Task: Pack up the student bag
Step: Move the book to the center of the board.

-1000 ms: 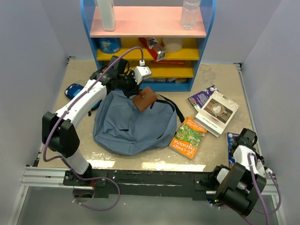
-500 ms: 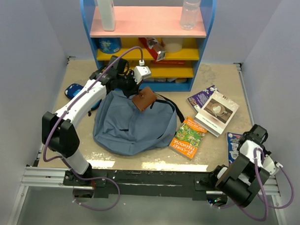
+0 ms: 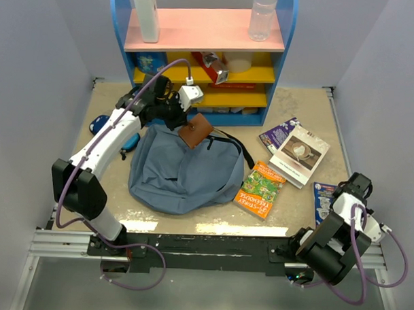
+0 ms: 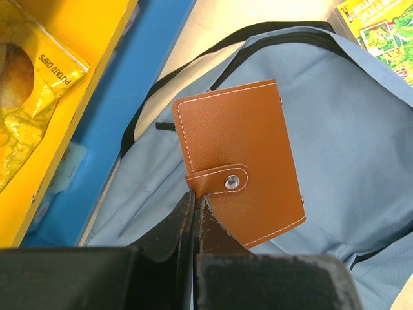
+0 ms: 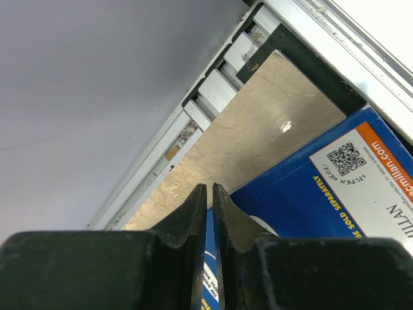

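Note:
The student bag, a slate-blue fabric backpack with black straps, lies flat at centre-left of the table and fills the left wrist view. My left gripper is shut on the corner of a brown leather snap wallet, held just above the bag's top end beside the shelf. My right gripper hovers at the table's near right edge over a blue book. Its jaws stand a narrow slit apart, and the book's cover shows through the gap.
A blue, pink and yellow shelf stands at the back with a bottle and a crisp bag. An orange book, a white book and a purple one lie right of the bag. A small blue pouch lies at left.
My left gripper has carried the wallet slightly left and back. My right arm swung outward toward the right wall, and its jaws parted by a slit.

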You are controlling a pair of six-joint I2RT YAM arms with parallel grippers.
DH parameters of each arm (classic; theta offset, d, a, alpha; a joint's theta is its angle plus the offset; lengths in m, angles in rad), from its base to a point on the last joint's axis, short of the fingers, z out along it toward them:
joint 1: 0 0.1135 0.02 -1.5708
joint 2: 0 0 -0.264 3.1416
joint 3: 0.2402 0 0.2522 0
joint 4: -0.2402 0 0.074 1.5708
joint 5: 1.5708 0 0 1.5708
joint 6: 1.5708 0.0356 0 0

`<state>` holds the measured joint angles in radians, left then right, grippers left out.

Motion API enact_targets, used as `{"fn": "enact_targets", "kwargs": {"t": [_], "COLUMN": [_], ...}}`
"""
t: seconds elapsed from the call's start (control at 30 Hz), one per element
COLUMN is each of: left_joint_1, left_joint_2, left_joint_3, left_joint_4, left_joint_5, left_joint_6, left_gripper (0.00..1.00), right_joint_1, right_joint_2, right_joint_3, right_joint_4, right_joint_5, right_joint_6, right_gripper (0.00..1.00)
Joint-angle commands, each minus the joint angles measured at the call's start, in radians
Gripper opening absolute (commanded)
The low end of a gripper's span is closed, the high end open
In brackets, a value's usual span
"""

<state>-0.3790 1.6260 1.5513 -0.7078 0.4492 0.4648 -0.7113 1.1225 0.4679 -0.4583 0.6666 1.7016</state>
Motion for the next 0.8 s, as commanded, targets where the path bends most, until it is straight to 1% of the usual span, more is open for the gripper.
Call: {"fn": "enact_targets", "kwargs": {"t": [0.0, 0.07, 0.27, 0.43, 0.47, 0.5, 0.63, 0.77], "left_joint_1": [0.011, 0.014, 0.015, 0.014, 0.015, 0.014, 0.017, 0.017], "left_joint_2": [-0.063, -0.066, -0.087, -0.113, -0.117, -0.123, -0.138, -0.152], "left_joint_3": [0.001, 0.009, 0.020, 0.021, 0.020, 0.020, 0.016, 0.015], "left_joint_4": [0.008, 0.008, 0.004, -0.012, -0.012, -0.015, -0.013, -0.005], "left_joint_5": [0.029, 0.034, 0.051, 0.049, 0.048, 0.049, 0.051, 0.055], "left_joint_6": [0.011, 0.011, 0.005, 0.011, 0.009, 0.011, 0.006, -0.005], "left_gripper": [0.00, 0.00, 0.00, 0.00, 0.00, 0.00, 0.00, 0.00], "right_joint_1": [-0.005, -0.005, -0.005, -0.005, -0.005, -0.005, -0.005, -0.004], "right_joint_2": [-0.026, -0.032, -0.066, -0.099, -0.101, -0.099, -0.113, -0.128], "right_joint_3": [-0.018, -0.023, -0.021, -0.020, -0.020, -0.014, -0.009, -0.008], "right_joint_4": [-0.043, -0.057, -0.120, -0.111, -0.105, -0.106, -0.105, -0.132], "right_joint_5": [-0.016, -0.059, -0.113, -0.170, -0.176, -0.179, -0.212, -0.243], "right_joint_6": [-0.005, -0.013, -0.045, -0.120, -0.134, -0.152, -0.224, -0.247], "right_gripper": [0.13, 0.13, 0.13, 0.12, 0.09, 0.08, 0.08, 0.08]}}
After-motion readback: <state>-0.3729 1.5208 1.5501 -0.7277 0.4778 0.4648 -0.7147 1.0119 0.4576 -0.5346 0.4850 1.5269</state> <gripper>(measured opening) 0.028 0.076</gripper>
